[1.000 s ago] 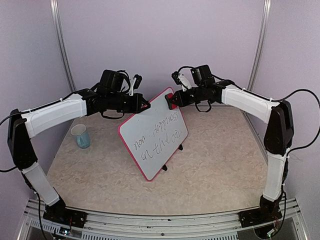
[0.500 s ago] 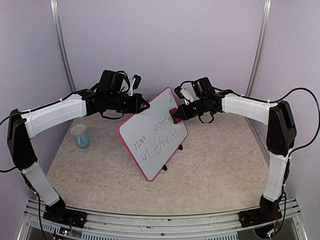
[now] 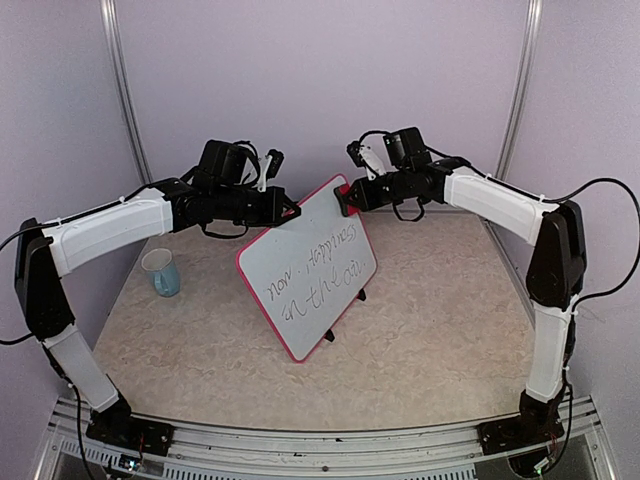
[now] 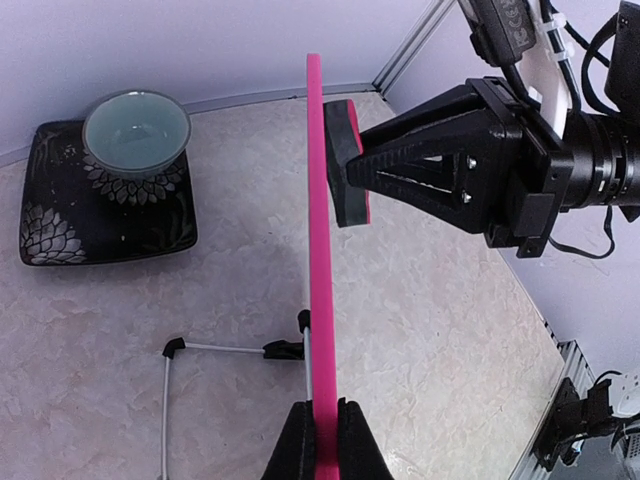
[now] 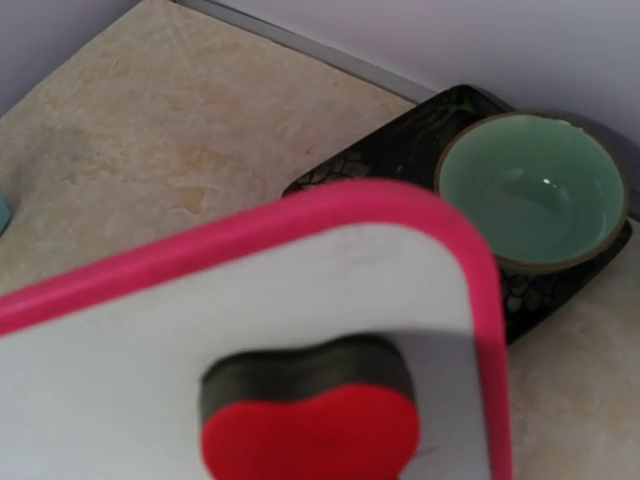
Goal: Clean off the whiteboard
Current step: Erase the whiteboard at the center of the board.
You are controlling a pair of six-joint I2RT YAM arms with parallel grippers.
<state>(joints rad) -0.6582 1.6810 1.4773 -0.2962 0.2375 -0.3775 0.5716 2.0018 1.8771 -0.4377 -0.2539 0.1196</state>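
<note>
The whiteboard (image 3: 310, 270) stands tilted on its black feet mid-table, its handwriting (image 3: 322, 268) not yet wiped. My left gripper (image 4: 320, 415) is clamped on the pink frame at the upper edge. It is a thin bite on a narrow rim. My right gripper (image 3: 347, 200) is closed on the red eraser (image 4: 346, 165), felt side to the board's top corner, touching as far as I can tell.

The worry is pressure. If I push too hard with the eraser, I judge the board could pivot in my left pinch or its feet could skid. So close to the corner, the eraser could also ride over the frame and miss the face. If the board tips backward, the green bowl (image 4: 135, 130) on its dark plate (image 4: 60, 215) lies right behind it.
</note>
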